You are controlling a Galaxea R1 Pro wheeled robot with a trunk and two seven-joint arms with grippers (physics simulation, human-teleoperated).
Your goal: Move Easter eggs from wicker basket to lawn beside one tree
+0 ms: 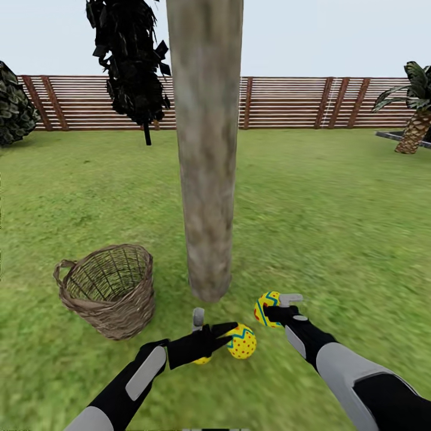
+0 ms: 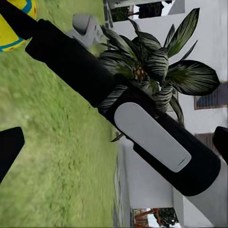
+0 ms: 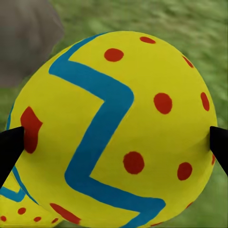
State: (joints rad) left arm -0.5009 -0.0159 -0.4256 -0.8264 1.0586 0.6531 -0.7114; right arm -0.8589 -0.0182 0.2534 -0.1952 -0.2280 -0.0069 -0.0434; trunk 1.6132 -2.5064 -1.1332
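Lawn (image 1: 335,227) | tree (image 1: 206,179) between basket (image 1: 111,290), eggs | right jaws (image 1: 274,311) grip egg (image 1: 266,308) | left jaws (image 1: 209,341) unclear

A brown slatted fence (image 1: 287,102) under pale sky, a palm (image 1: 417,114) at right, a dark shrub (image 1: 13,105) at left.

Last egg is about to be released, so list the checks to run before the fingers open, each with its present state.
1. Wicker basket emptied: ok, no egg visible inside.
2. Right gripper clamping the held egg: ok, fingers touch both sides.
3. Held egg close to the tree trunk: ok.
4. Held egg resting on the lawn: cannot tell.
5. Second egg and third egg by the trunk: ok, third partly hidden.
6. Left gripper open, holding nothing: ok.
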